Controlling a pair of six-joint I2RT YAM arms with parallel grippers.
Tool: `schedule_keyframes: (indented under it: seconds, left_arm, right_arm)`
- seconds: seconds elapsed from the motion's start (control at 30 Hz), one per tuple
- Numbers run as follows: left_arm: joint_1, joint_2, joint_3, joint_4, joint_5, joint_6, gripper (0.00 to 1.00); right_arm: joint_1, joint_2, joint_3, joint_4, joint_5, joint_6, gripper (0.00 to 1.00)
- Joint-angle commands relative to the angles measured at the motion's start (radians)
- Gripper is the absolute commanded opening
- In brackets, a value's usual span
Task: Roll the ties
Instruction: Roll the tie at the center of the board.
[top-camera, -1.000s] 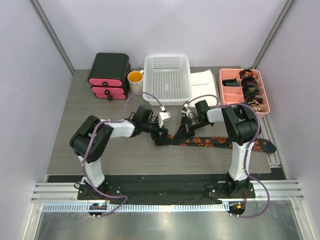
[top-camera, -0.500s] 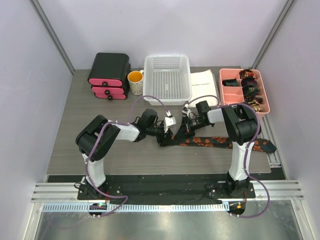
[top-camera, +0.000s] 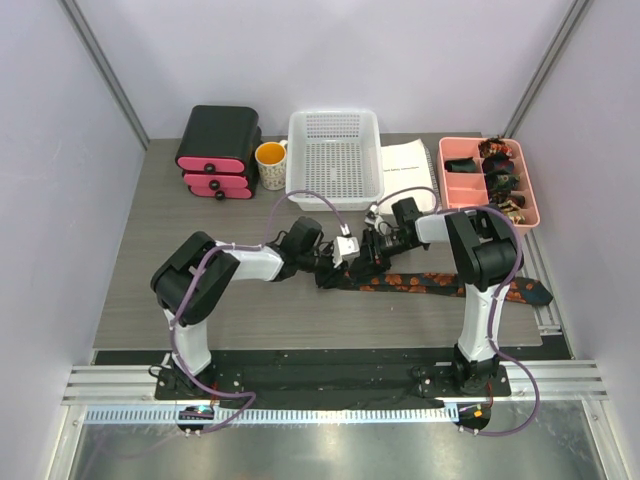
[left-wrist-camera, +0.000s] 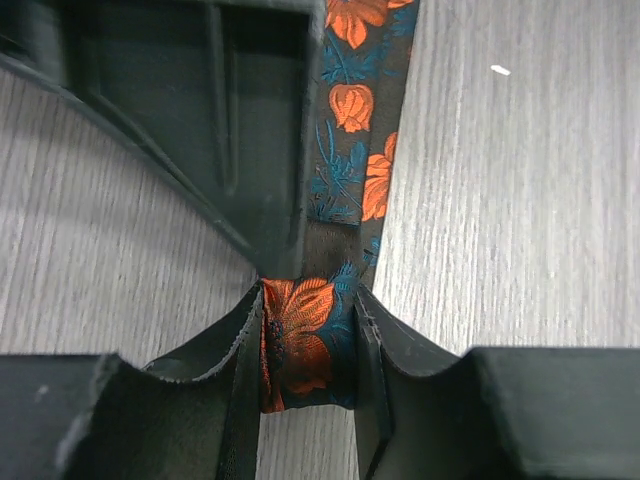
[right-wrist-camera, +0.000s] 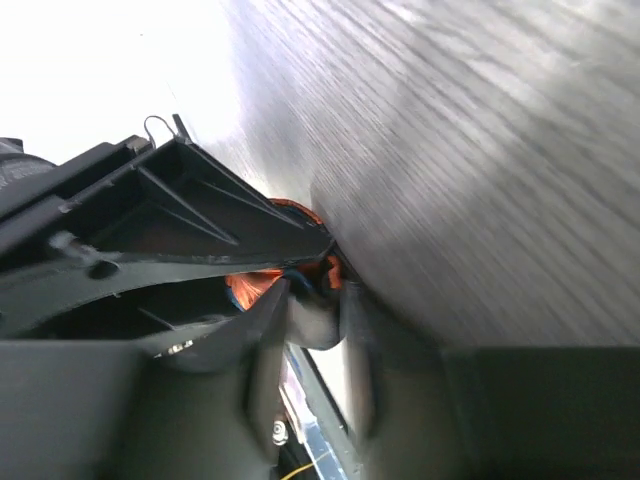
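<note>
One of the ties (top-camera: 420, 284), dark with orange flowers, lies flat across the table's right half, its pointed end at the far right. Its left end is turned into a small roll (left-wrist-camera: 300, 340). My left gripper (left-wrist-camera: 308, 350) is shut on that roll, one pad pressing on each side. The strip (left-wrist-camera: 350, 150) runs on from the roll along the wood. My right gripper (top-camera: 362, 258) meets the left gripper (top-camera: 338, 268) tip to tip at the roll. In the blurred right wrist view its jaws (right-wrist-camera: 315, 300) stand apart, with orange fabric (right-wrist-camera: 246, 286) at their tips.
A pink tray (top-camera: 450, 175) at the back right holds several coiled ties (top-camera: 500, 180). Along the back stand a white basket (top-camera: 335, 160), an orange mug (top-camera: 270, 160), a black-and-pink drawer box (top-camera: 218, 150) and a printed sheet (top-camera: 405, 165).
The left gripper moved right to the tie's rolled end and closed on it. The right gripper's jaws, shut before, have come apart.
</note>
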Motion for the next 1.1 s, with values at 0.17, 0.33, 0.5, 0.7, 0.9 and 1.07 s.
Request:
schedule_keyframes:
  seconds: [0.17, 0.33, 0.5, 0.7, 0.9, 1.07]
  left_arm:
    - [-0.071, -0.011, 0.019, -0.276, -0.28, 0.097, 0.34]
    - [-0.091, 0.0, 0.044, -0.309, -0.334, 0.098, 0.35]
    - [-0.101, 0.023, 0.076, -0.346, -0.371, 0.107, 0.36]
    - [-0.104, 0.032, 0.094, -0.374, -0.386, 0.109, 0.37]
    - [-0.101, 0.026, 0.101, -0.388, -0.373, 0.081, 0.45]
    - [-0.039, -0.031, 0.05, -0.301, -0.261, 0.011, 0.66]
  right_arm:
    - [-0.036, -0.14, 0.067, -0.213, 0.061, -0.018, 0.55]
    - [-0.005, -0.1, 0.045, -0.183, 0.051, 0.024, 0.5]
    - [0.041, -0.091, 0.031, -0.118, 0.051, 0.071, 0.49]
    - [0.065, -0.071, 0.027, -0.126, 0.093, 0.044, 0.37]
    - [0.036, -0.028, 0.021, -0.185, 0.124, -0.057, 0.01]
    - [-0.02, 0.0, 0.011, -0.221, 0.109, -0.146, 0.01]
